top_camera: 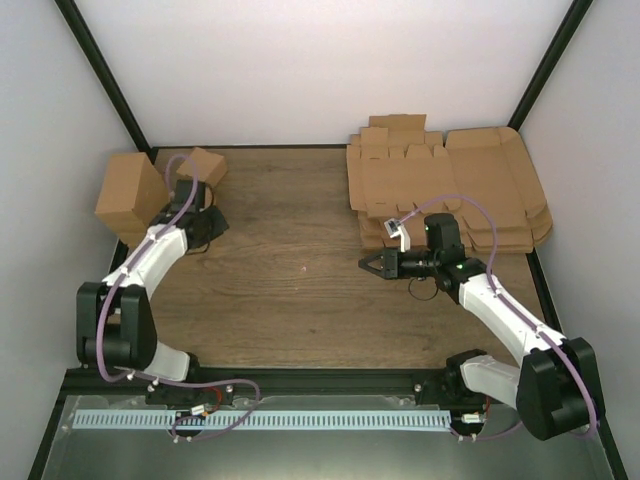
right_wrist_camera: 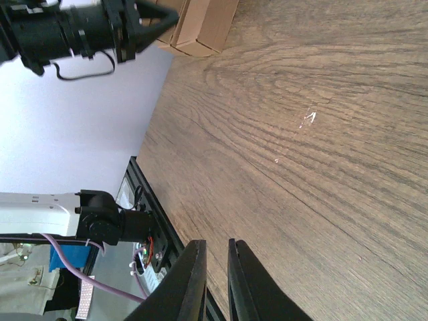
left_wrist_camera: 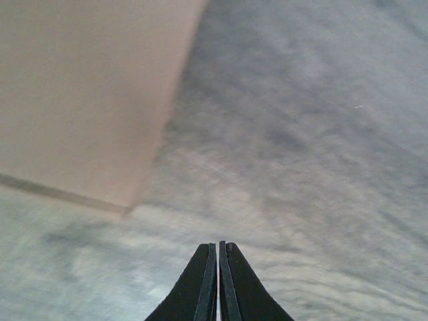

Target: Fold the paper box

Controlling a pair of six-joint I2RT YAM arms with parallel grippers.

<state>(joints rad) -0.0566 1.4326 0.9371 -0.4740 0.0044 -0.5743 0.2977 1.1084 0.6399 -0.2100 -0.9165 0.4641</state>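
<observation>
The paper box sheets (top_camera: 392,178) lie flat as a small stack of brown die-cut cardboard with flaps at the back right of the table. My right gripper (top_camera: 364,263) hovers in front of that stack and points left. In the right wrist view its jaws (right_wrist_camera: 215,241) stand a narrow gap apart over bare wood, with nothing between them. My left gripper (top_camera: 215,224) is at the back left. In the left wrist view it (left_wrist_camera: 218,245) is shut on nothing, well above the table beside a cardboard face (left_wrist_camera: 87,93).
Larger brown sheets with rounded corners (top_camera: 500,190) lie right of the small stack. A tall cardboard block (top_camera: 130,195) and a small folded carton (top_camera: 205,165) stand at the back left by my left arm. White walls with black posts enclose the wooden table (top_camera: 300,300).
</observation>
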